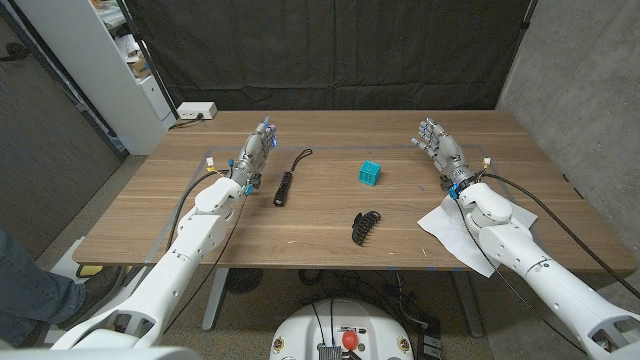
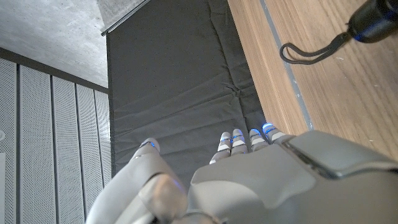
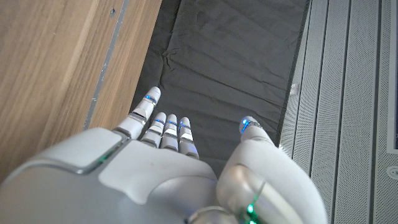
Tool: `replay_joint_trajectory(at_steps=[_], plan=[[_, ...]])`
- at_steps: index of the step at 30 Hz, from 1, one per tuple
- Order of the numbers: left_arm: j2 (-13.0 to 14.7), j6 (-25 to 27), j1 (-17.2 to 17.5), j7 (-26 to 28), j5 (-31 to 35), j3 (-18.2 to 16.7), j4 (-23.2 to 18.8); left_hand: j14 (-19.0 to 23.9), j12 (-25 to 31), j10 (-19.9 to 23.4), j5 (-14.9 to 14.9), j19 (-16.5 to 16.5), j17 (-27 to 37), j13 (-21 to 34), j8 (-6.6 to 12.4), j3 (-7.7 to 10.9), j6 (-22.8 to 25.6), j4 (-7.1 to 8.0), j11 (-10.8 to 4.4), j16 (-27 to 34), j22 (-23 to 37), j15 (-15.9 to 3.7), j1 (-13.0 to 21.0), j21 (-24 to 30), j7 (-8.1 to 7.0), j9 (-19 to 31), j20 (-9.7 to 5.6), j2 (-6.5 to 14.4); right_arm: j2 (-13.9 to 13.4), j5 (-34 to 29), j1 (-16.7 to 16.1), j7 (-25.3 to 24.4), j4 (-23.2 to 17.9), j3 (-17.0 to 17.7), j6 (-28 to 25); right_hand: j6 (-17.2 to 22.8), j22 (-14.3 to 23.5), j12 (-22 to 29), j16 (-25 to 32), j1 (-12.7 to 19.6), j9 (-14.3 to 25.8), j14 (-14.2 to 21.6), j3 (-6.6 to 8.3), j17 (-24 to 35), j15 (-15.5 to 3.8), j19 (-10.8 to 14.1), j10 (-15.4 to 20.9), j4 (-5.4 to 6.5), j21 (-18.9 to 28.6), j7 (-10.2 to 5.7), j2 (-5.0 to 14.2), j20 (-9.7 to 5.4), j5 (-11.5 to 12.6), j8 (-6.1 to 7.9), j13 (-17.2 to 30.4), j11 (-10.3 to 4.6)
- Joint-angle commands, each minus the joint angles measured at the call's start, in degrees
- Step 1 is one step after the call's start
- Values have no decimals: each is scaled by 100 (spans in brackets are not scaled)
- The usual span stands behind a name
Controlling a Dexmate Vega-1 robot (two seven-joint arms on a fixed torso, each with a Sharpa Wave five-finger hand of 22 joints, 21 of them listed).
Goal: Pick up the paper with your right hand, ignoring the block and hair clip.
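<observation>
Paper not yet taken; both hands empty.
We note the paper (image 1: 455, 232) lying flat beneath the right forearm, right hand (image 1: 439, 146) and left hand (image 1: 258, 150) fingers spread. We judge it thin, limp; pinch a free corner.

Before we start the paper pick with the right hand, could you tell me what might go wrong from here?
1. The paper lies partly under the right forearm, behind the right hand, so the arm must pull back and could drag or crumple the sheet.
2. The paper lies flat near the table edge; the fingers may push it off rather than lift it.
3. The hair clip lies close beside the paper and could get knocked.
</observation>
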Motion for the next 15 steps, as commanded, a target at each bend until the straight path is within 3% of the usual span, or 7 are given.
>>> replay_joint_trajectory(at_steps=[1,15], plan=[[-20,102,-29,14,70,52,-43,-13,7,-7,31,-155,31,-2,10,18,51,-29,-10,11,30,19,19,-42,6,20,54,25,-109,-56,-118,66,-47,47,143,29,30,38,62,60,12,71,0,-4,-13,52,70,-46,-21,-61,22,2,32,30,19,-5],[-12,141,-21,65,120,72,-143,13,12,22,23,-113,30,-10,13,9,90,-44,41,14,32,43,30,-70,34,21,-17,44,-286,-47,-335,116,-258,157,281,74,31,43,84,76,-1,132,4,-32,-27,124,128,-66,-59,-94,41,1,33,43,21,-37]])
